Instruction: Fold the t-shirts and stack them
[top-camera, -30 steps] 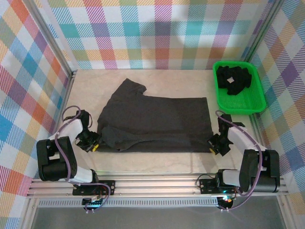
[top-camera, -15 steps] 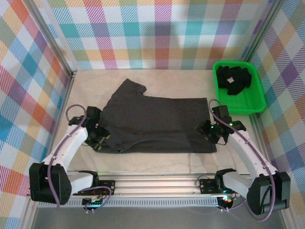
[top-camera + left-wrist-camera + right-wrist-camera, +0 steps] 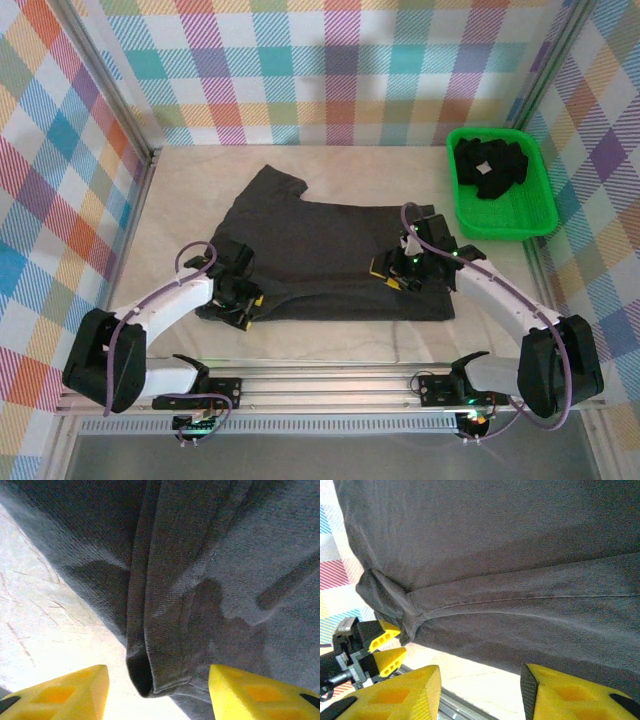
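Note:
A dark charcoal t-shirt [image 3: 330, 250] lies folded in half lengthwise on the table, one sleeve pointing to the far left. My left gripper [image 3: 252, 310] sits open at the shirt's near left corner. In the left wrist view its yellow fingers [image 3: 65, 692] straddle a folded sleeve edge [image 3: 150, 670] without touching it. My right gripper [image 3: 386, 275] hovers open over the shirt's near right part. The right wrist view has the shirt's front hem [image 3: 520, 635] just above the spread fingers [image 3: 395, 695], with bare table between them. More dark shirts [image 3: 490, 165], one with a white tag, lie bunched in the bin.
The bright green plastic bin [image 3: 520, 215] stands at the back right against the checked wall. Bare tabletop [image 3: 200, 180] surrounds the shirt. An aluminium rail [image 3: 330, 385] runs along the near edge. The left gripper [image 3: 375, 647] shows at the left of the right wrist view.
Both arms swung inward from the table's sides. The left gripper moved right along the shirt's near edge. The right gripper moved left and now stands over the shirt.

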